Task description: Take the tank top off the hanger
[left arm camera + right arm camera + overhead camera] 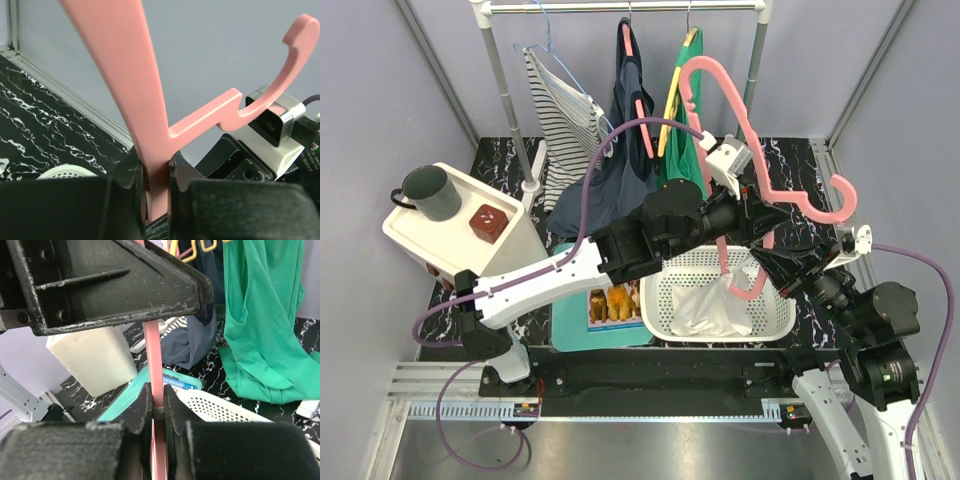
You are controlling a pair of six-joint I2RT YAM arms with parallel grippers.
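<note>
Both arms have the pink hanger now: the left gripper has its fingers pinched tight on the thick arm, and the right gripper is clamped on a thin bar lower down. Two holds stop the frame from swinging. The hanger looks mostly bare, and the white tank top lies crumpled in the basket directly below, with part of it still drawn up to the hanger.

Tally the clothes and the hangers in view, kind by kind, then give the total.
Tops hanging on the rail: 3 (striped top, navy top, green top)
Garments in the basket: 1 (white garment)
Hangers: 4 (big pink hanger, blue hanger, coral hanger, yellow hanger)
Total: 8
</note>
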